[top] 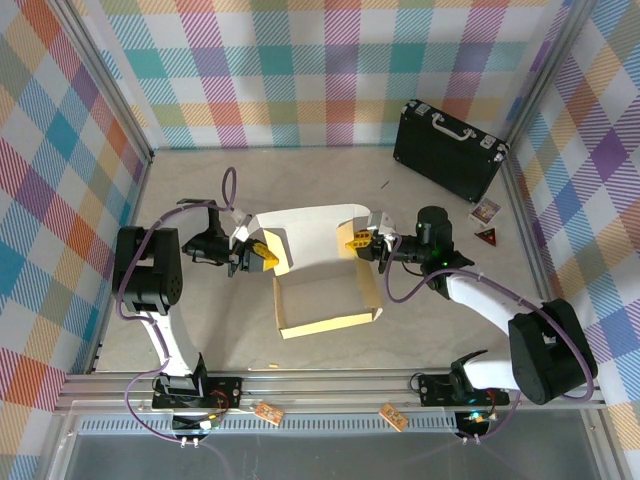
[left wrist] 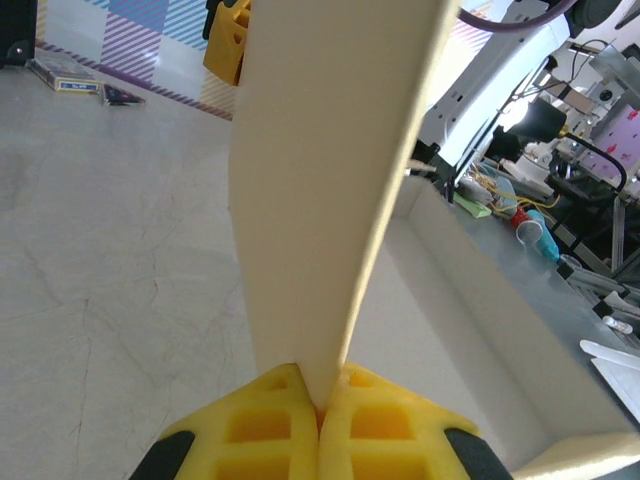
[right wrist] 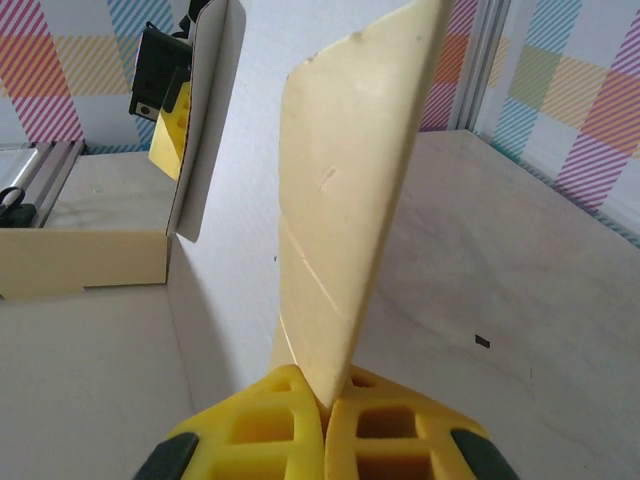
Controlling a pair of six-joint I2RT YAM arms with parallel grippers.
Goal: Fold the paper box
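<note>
My left gripper (left wrist: 320, 402) is clamped shut on one upright flap of the box (top: 320, 300), and my right gripper (right wrist: 325, 398) is pinched on the flap opposite. The box sits mid-table (top: 200, 190) between both arms, its white back panel raised and arching between them.

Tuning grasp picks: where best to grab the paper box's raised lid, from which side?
The two upright side flaps of the paper box, one arm each, from the outer sides: thin standing sheet to pinch across. Left gripper and right gripper are shut there.
</note>
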